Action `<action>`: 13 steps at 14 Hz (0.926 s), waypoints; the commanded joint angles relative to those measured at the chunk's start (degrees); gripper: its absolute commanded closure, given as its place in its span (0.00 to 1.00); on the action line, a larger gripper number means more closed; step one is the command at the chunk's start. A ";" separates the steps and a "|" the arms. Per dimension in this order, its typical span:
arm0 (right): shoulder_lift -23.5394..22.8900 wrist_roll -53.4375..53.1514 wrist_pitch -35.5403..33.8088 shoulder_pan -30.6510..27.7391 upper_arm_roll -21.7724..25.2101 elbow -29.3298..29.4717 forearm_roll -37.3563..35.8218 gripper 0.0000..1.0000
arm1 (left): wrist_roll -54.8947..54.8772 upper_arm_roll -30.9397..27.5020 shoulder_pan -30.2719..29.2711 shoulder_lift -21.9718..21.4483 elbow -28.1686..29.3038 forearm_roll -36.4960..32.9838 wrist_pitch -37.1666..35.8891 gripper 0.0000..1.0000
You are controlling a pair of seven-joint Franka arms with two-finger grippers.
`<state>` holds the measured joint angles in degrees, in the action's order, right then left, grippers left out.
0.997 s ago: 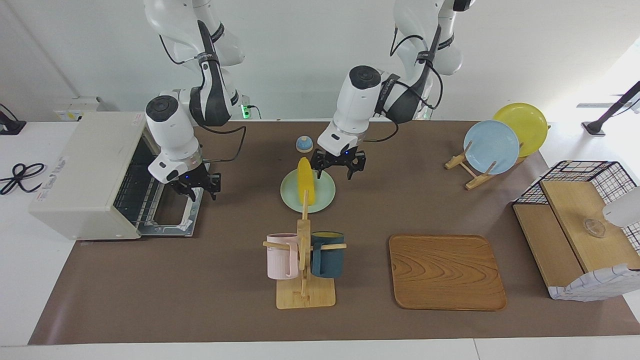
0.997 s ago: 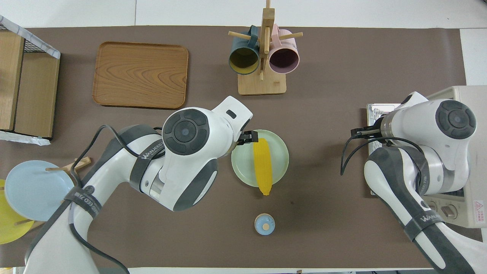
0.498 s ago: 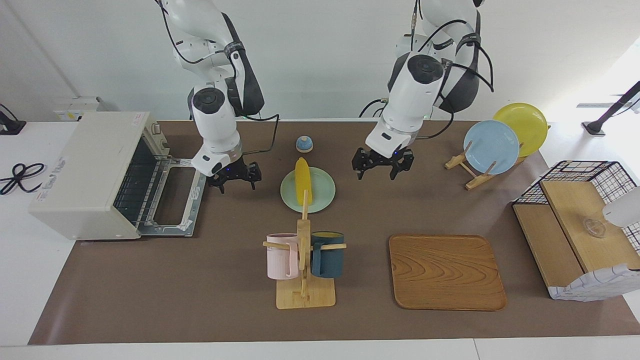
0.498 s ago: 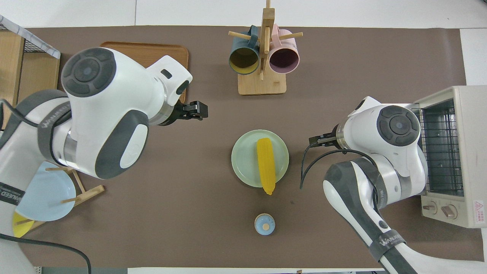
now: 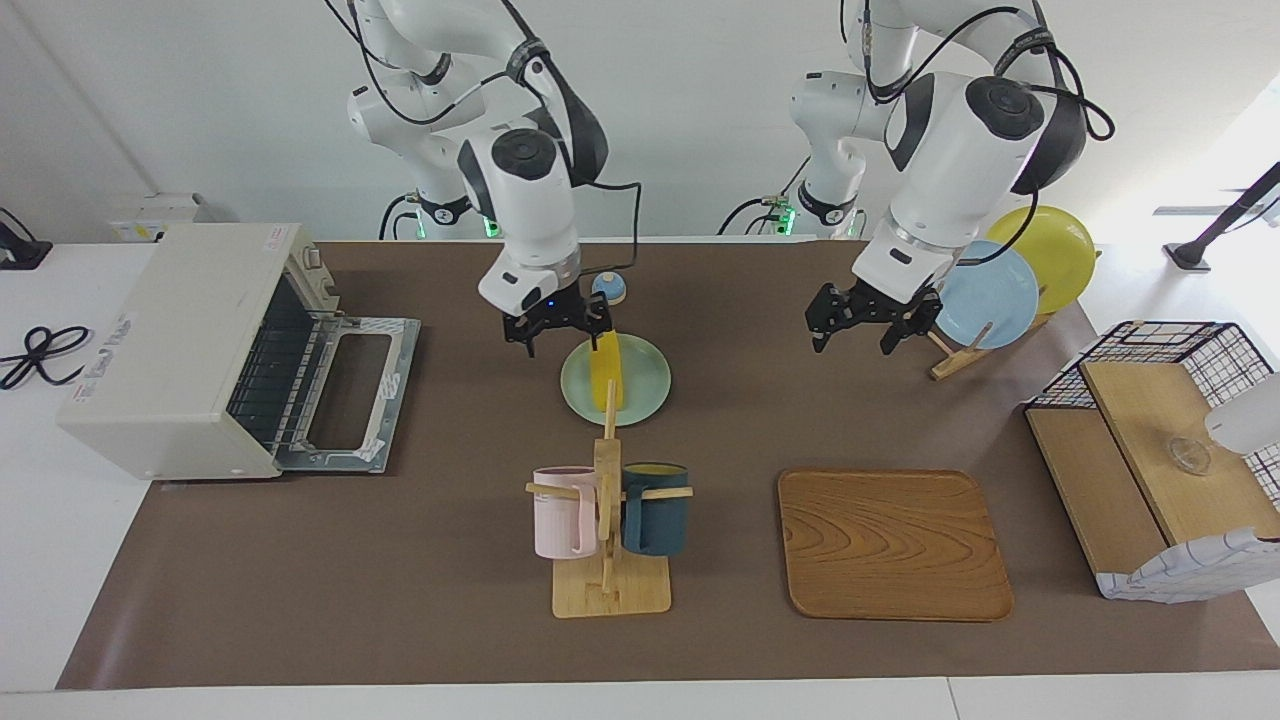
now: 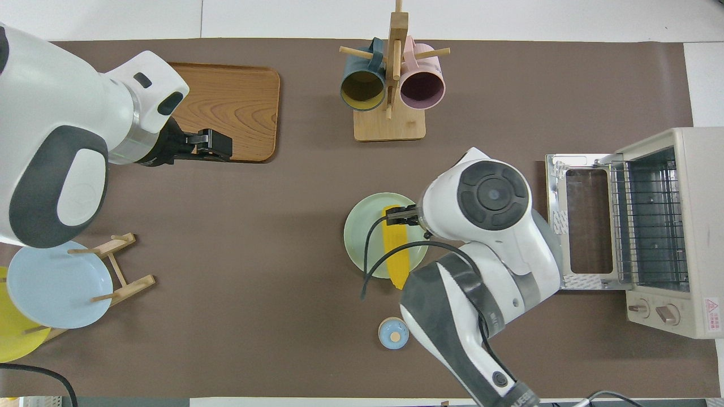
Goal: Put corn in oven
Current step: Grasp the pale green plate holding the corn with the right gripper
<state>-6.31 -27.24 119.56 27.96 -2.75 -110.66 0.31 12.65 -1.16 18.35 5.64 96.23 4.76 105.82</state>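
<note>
Jaws are spread open on both grippers, with nothing held. Since the earlier frame, the right gripper (image 5: 556, 327) has been brought from the oven (image 5: 175, 350), whose door lies open, to a spot over the corn (image 5: 606, 372). The left gripper (image 5: 868, 316) has been drawn away from the green plate (image 5: 645, 385) to hang over the surface near the wooden tray. The corn is laid on the green plate, its long axis running toward and away from the robots, the tapered tip pointed at them.
</note>
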 commanded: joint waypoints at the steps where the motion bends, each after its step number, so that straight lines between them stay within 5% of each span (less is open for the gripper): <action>1: -10.44 -7.80 -7.57 5.59 0.03 15.07 -3.54 0.00 | -2.27 0.55 -1.82 -0.89 -0.69 -2.21 -2.36 0.00; 3: -18.36 -15.71 -9.61 10.87 0.03 23.61 -7.76 0.00 | -5.17 0.55 -3.84 -1.25 -1.22 -2.30 -4.20 0.00; 5: -22.33 -16.18 -5.25 10.89 -0.06 24.88 -8.48 0.00 | -10.00 0.55 -6.56 -1.25 -3.06 -2.30 -7.28 0.00; 7: -22.26 -16.27 1.44 11.59 -0.06 19.29 -8.22 0.00 | -13.61 0.55 -9.28 -1.33 -3.94 -2.30 -9.39 0.00; 11: -20.77 -17.06 3.65 11.77 -0.06 14.88 -7.87 0.01 | -15.99 0.28 -11.05 -2.56 -4.82 -6.51 -13.08 0.00; 13: -20.07 -17.32 4.54 12.38 -0.06 12.93 -7.78 0.12 | -16.17 -0.33 -11.93 -2.83 -5.61 -6.61 -14.50 0.00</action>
<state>-29.14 -43.39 122.25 40.21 -2.51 -93.46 -7.18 -2.65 -1.38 7.18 3.55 91.76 -0.55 93.79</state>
